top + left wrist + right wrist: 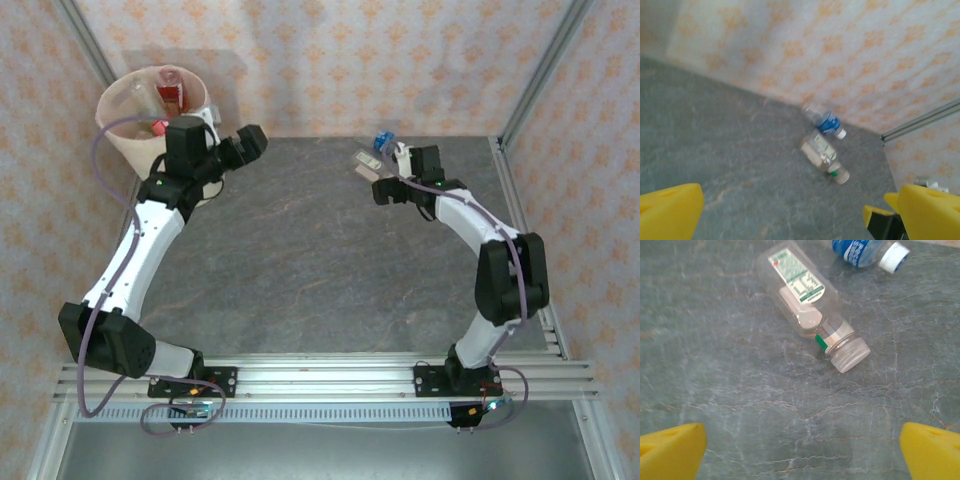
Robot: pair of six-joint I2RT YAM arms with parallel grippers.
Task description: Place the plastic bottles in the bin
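Both my jaws released; green-labelled bottle (807, 300) lies upper centre on counter (740, 390), blue-labelled bottle (862, 250) beside it, upper right.

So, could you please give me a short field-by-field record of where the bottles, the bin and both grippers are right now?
bin: upright at the far left corner, red-label bottle inside
loose on table: two bottles lying on their sides, far right
blue-label bottle: white cap, farther back
green-label bottle: pale cap, nearer the arms
left gripper: open, empty, beside the bin
right gripper: open, empty, just short of the green-label bottle
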